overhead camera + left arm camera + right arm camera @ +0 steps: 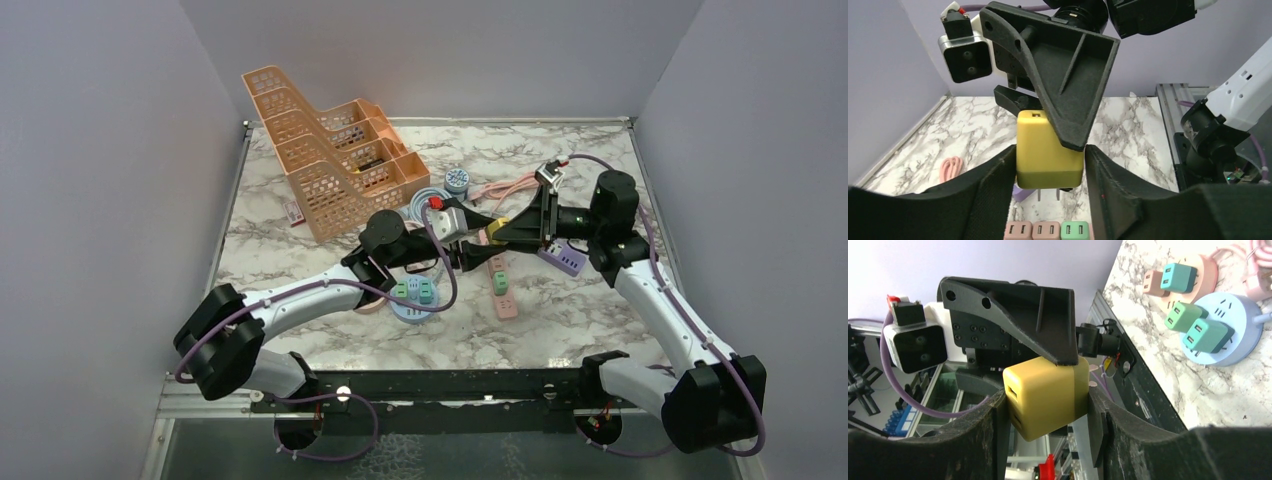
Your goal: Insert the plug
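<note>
A yellow plug (1048,150) hangs in the air over the middle of the table, its two metal prongs pointing down. Both grippers have it. My right gripper (1048,410) is shut on two of its sides. My left gripper (1050,165) has its pads against the other two sides. In the top view the plug (498,224) shows as a small yellow patch where the left gripper (478,238) and right gripper (508,228) meet. Below it lies a pink power strip (1045,231) with pink and green sockets, also seen from above (500,280).
A round blue socket hub (413,300) with green and teal plugs sits near the left arm, with a pink hub beside it (1198,270). A purple strip (563,260) lies to the right. An orange file rack (335,150) and pink cable (510,187) stand further back.
</note>
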Tool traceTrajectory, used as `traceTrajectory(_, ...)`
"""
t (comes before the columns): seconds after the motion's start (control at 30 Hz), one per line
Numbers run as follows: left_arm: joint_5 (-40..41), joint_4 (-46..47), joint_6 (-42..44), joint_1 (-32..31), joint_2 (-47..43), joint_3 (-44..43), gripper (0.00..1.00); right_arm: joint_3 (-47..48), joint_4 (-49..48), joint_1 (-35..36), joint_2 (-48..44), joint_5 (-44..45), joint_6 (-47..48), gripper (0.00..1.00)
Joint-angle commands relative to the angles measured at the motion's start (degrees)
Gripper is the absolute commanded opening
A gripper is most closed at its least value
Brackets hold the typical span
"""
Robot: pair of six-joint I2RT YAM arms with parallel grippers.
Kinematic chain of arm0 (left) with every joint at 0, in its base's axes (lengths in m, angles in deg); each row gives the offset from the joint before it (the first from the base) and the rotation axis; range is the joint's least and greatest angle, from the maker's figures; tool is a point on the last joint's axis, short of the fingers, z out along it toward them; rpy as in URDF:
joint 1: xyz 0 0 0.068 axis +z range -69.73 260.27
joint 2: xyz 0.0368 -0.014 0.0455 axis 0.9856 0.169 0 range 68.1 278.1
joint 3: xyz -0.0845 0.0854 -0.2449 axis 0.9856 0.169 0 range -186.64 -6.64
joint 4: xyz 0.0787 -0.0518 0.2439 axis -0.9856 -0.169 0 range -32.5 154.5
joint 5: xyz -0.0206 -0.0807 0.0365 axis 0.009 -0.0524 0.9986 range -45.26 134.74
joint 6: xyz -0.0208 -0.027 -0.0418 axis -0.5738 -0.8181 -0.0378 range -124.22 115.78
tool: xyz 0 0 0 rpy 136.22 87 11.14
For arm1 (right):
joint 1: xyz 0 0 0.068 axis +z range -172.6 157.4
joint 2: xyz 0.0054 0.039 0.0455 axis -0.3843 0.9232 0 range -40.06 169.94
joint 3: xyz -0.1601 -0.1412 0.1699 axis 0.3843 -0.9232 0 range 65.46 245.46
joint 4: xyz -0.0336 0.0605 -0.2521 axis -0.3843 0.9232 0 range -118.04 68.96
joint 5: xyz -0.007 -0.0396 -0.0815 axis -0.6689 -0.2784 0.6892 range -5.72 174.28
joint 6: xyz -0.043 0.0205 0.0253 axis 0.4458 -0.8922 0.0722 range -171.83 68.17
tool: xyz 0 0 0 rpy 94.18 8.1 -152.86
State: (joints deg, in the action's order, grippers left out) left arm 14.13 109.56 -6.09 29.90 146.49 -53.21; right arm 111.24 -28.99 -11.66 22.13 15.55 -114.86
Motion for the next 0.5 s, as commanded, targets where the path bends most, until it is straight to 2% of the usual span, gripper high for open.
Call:
traceTrajectory(0.0, 0.1, 2.0, 1.7, -0.8, 0.3, -0.6, 0.48, 0.7, -0.9, 0.4, -0.4, -1.0, -0.9, 0.39)
traceTrajectory(0.13, 3.1, 2.0, 1.8, -1.0, 0.5, -0.5, 0.31, 1.2, 3.4, 0.4, 0.0, 0.9, 2.2, 0.41)
traceTrajectory(0.23, 4.8, 2.0, 2.5, -1.0, 0.4, 0.1, 0.22, 1.9, 6.7, 0.4, 0.0, 2.9, 5.6, 0.5)
traceTrajectory(0.3, 5.2, 1.9, 3.8, -1.0, 0.1, 1.2, 0.21, 3.7, 13.1, 0.4, 0.2, 5.4, 10.3, 0.59)
traceTrajectory(0.47, 5.9, -2.8, 8.1, -1.0, -0.8, 3.5, 0.21, 11.7, 35.5, 0.4, 4.0, 17.5, 28.5, 0.62)
